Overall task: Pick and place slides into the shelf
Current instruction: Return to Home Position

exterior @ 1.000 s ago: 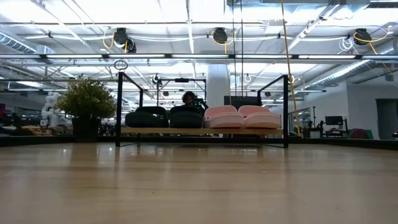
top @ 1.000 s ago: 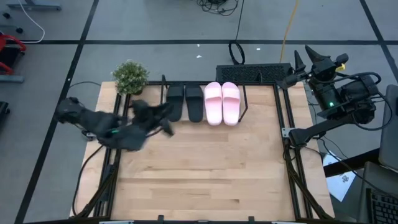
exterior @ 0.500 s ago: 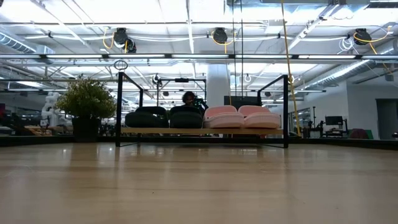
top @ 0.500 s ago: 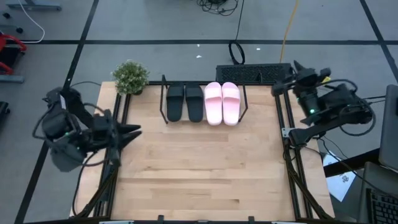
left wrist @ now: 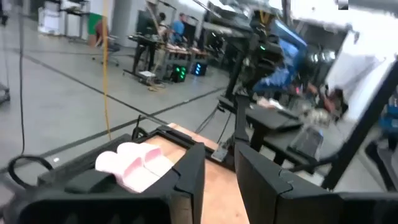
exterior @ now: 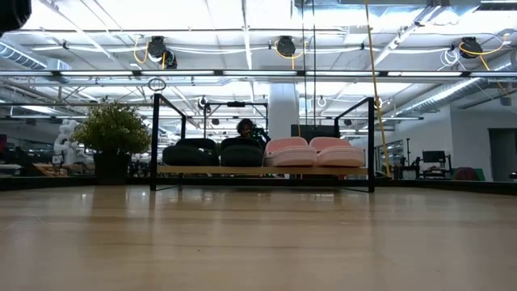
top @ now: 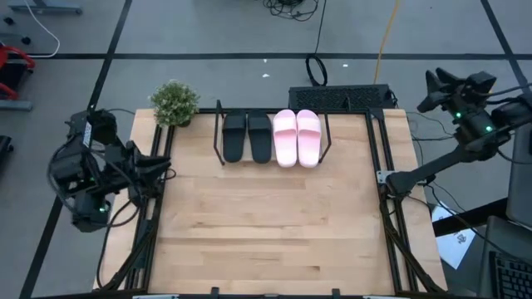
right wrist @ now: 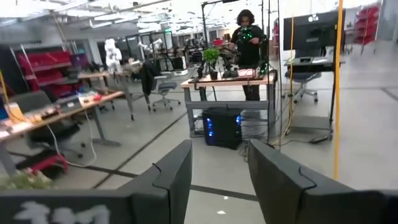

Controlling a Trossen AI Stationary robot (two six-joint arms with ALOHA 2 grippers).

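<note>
All the slides lie side by side on the shelf [top: 326, 124] at the table's far edge, soles on its board [exterior: 266, 170]: two black slides [top: 248, 137] on the left, two pale pink slides [top: 297, 138] on the right. The low view shows the black pair [exterior: 214, 153] and pink pair [exterior: 315, 152] from the front. My left gripper [top: 166, 169] hangs open over the table's left edge, pointing right; its wrist view [left wrist: 221, 180] sees the pink slides [left wrist: 134, 163]. My right gripper [top: 431, 90] is open beyond the table's far right corner, facing the room [right wrist: 221, 174].
A potted plant [top: 174, 103] stands at the far left corner beside the shelf. A black keyboard-like box [top: 339, 98] lies behind the shelf. Black frame rails [top: 384, 191] run along the table's left and right sides. A person [right wrist: 249, 37] stands far off in the room.
My left gripper has drawn back from beside the black slides toward the table's left edge, its arm folding outward. My right arm has swung toward the right, away from the table's far right corner. The slides have stayed on the shelf.
</note>
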